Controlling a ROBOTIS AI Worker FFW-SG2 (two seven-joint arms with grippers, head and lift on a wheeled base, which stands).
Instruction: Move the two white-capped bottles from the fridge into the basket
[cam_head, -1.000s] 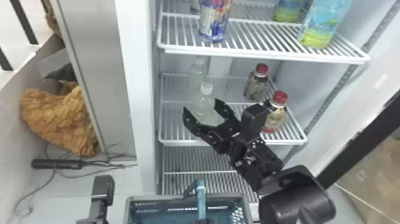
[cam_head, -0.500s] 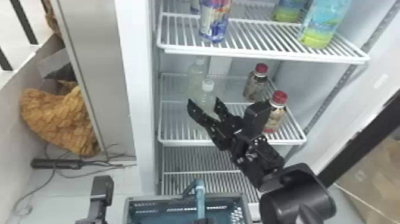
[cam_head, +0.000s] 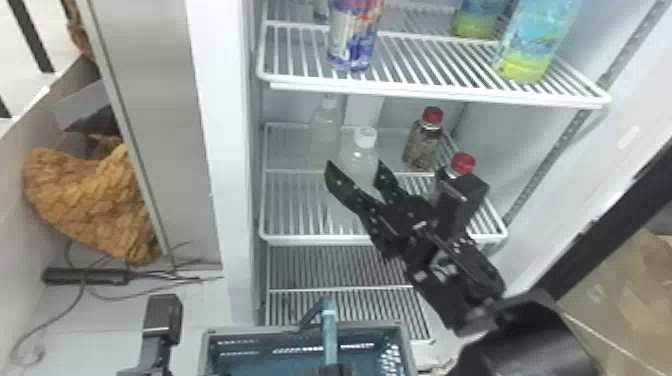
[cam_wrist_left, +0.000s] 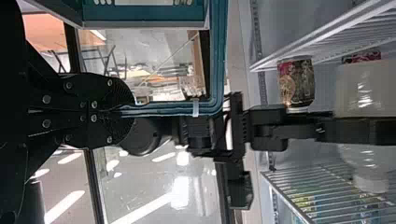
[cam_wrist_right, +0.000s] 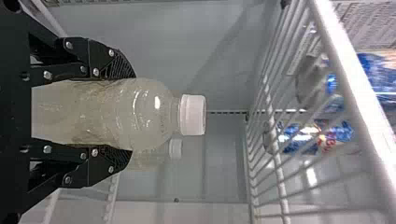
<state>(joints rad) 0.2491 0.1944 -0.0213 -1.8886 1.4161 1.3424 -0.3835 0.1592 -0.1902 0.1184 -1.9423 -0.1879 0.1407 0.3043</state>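
In the head view, my right gripper (cam_head: 354, 169) is over the middle shelf, shut on the front white-capped bottle (cam_head: 361, 159), which is nearly upright. The right wrist view has the right gripper (cam_wrist_right: 132, 114) with its two fingers against opposite sides of this cloudy bottle (cam_wrist_right: 154, 112). Behind it, a second white-capped bottle (cam_head: 325, 135) stands at the shelf's back left. At the bottom edge is my left gripper (cam_head: 337, 370), at the handle of the basket (cam_head: 210, 355). In the left wrist view the left gripper (cam_wrist_left: 133, 110) is shut on that blue handle (cam_wrist_left: 217, 60).
Two red-capped bottles (cam_head: 422, 142) (cam_head: 462, 165) stand right of the held bottle, the nearer one partly behind the right arm. Above is the upper shelf's front edge (cam_head: 435, 95), holding a blue-and-red bottle (cam_head: 352, 35) and green-blue bottles (cam_head: 535, 40). The fridge's left wall (cam_head: 220, 150) borders the shelves.
The right gripper's fingers have closed in on the front bottle, and both have shifted slightly right and up. The basket and left gripper look unmoved.
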